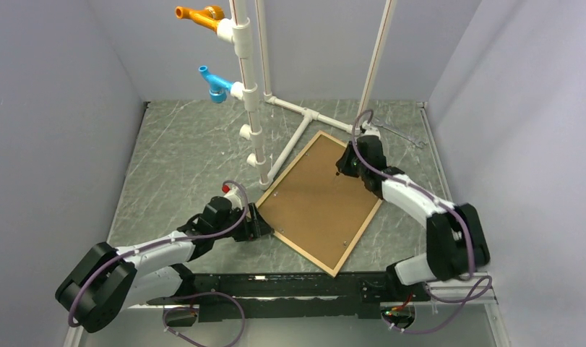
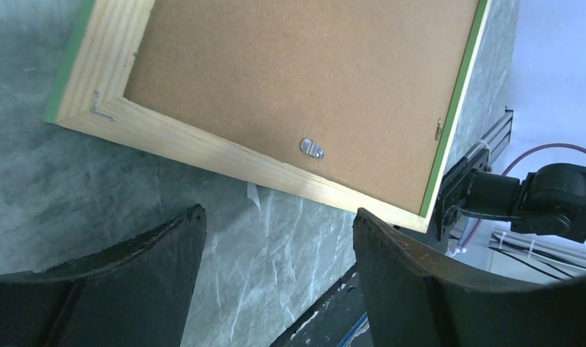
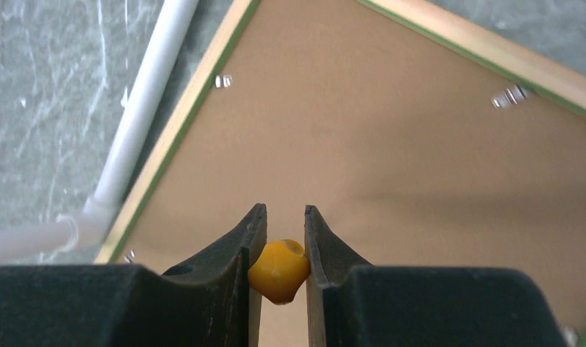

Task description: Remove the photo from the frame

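- My left gripper [image 1: 264, 224] sits low at the frame's left corner, jaws spread wide with nothing between them; the wrist view shows bare table [image 2: 80, 188] in the gap
- The white pipe stand [image 1: 290, 148] runs a foot along the frame's far-left rail, just beside it. There is little room on that side, and I judge a shove from the left would jam the rail against the pipe
- The frame [image 1: 297, 243] lies face down and skewed, with the brown backing board [image 1: 319, 195] on top. The photo is not visible; I take it to be under that board
- A metal clip [image 2: 312, 149] overlaps the board's edge. Prying before such clips are turned could bend the board or crease the print
- The frame's near corner is close to the table's front edge, with open table to the left
- My right gripper [image 1: 342, 168] hangs over the board's far-right side, fingers closed on a small orange piece [image 3: 279, 271]. It could slip if pressed at an angle
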`<state>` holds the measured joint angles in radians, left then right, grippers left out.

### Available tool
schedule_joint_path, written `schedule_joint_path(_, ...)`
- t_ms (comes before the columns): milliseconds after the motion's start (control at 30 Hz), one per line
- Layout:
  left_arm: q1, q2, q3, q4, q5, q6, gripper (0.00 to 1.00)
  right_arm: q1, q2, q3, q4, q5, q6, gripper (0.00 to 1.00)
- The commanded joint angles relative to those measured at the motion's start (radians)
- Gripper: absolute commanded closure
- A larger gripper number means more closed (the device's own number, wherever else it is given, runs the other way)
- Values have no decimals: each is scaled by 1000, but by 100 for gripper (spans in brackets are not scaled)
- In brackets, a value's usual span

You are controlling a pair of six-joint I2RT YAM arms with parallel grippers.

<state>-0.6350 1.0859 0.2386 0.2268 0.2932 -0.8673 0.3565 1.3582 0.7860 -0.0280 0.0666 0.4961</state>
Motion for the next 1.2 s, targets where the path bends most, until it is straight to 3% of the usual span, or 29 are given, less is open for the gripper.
schedule_joint_path(0, -8, 6, -12, 103, 43, -34, 22, -59, 168, 160, 199, -205, 19, 100)
schedule_joint_path(233, -11, 42, 77, 16, 46, 22, 21, -106, 467, 432, 175, -291, 30, 100)
schedule_joint_path(500, -10, 92, 85, 78, 74, -6, 21, -113, 649, 649, 114, -316, 19, 100)
schedule_joint_path(933, -11, 199, 24, 270, 120, -72, 17, -112, 763, 627, 214, -440, 50, 100)
schedule_joint_path(1167, -12, 237, 6, 334, 118, -97, 17, -113, 747, 577, 209, -448, 57, 100)
